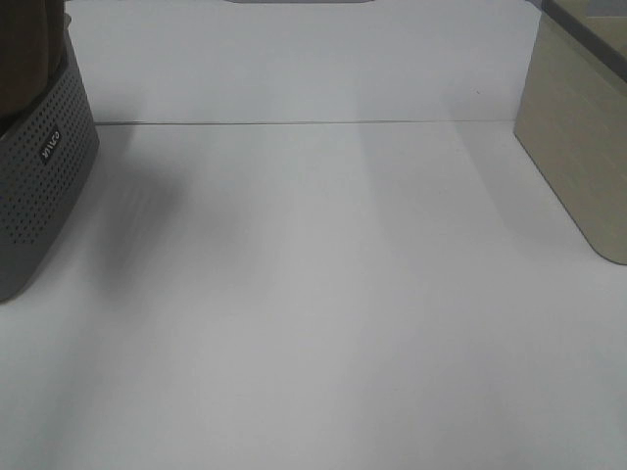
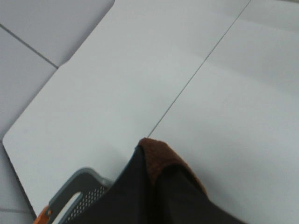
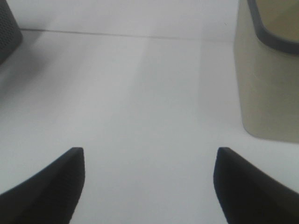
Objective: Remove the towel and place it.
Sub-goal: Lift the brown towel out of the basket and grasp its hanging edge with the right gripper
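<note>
Left end effector clenched on the towel, held high, evidently to clear the basket at frame left; right end effector spread, idle above the desk.

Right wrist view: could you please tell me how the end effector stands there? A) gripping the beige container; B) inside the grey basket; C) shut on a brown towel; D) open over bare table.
D: the right end effector has its fingers wide apart, with only the white table showing between them.
</note>
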### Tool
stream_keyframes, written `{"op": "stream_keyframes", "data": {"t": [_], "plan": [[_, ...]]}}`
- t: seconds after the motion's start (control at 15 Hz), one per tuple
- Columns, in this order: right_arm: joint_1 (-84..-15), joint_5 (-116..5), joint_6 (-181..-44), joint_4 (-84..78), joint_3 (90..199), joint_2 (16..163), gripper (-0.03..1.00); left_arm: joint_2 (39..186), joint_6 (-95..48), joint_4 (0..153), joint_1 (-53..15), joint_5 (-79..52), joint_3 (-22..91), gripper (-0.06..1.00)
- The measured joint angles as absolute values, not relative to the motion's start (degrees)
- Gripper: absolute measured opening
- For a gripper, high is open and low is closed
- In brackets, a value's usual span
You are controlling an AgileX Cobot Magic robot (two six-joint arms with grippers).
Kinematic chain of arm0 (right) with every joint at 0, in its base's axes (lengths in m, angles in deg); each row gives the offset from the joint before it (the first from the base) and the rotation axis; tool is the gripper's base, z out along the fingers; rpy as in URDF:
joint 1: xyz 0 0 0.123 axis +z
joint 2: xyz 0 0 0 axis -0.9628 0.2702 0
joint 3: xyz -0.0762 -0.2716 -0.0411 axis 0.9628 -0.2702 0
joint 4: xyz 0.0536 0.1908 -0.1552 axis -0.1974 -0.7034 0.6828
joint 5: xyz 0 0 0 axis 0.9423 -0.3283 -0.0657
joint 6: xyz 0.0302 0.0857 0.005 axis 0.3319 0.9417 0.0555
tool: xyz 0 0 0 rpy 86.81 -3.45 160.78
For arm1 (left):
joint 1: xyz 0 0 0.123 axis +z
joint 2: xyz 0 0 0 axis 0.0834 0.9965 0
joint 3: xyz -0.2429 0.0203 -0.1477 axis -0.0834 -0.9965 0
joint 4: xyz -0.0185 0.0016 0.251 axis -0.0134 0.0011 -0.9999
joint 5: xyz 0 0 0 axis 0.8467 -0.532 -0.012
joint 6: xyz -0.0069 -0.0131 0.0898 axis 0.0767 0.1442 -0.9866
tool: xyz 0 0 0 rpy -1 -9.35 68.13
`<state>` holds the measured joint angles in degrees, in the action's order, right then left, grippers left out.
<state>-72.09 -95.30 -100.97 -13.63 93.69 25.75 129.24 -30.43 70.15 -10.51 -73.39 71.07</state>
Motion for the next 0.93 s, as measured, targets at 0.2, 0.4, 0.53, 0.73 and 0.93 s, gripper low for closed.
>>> {"op": "stream_keyframes", "data": {"t": [0.2,0.4,0.53,0.73,0.93], "plan": [[-72.1,-80.2,-133.7,-34.4,93.7,44.7,0.74,129.2,-30.4,70.0,-21.8,-69.3,72.4,0.00],[-72.1,-79.0,-159.5,-51.9,96.2,57.8,0.74,129.2,-30.4,68.4,-27.8,-67.2,72.4,0.00],[-72.1,-82.8,-174.1,-63.8,99.7,67.5,0.74,129.2,-30.4,67.5,-31.1,-67.0,72.4,0.00],[-72.1,-92.0,-188.7,-71.9,105.4,81.9,0.74,129.2,-30.4,67.4,-34.6,-67.0,72.4,0.00],[-67.2,-99.4,-192.5,-72.5,109.5,91.1,0.74,129.2,-29.5,67.4,-37.3,-67.0,72.4,0.00]]}}
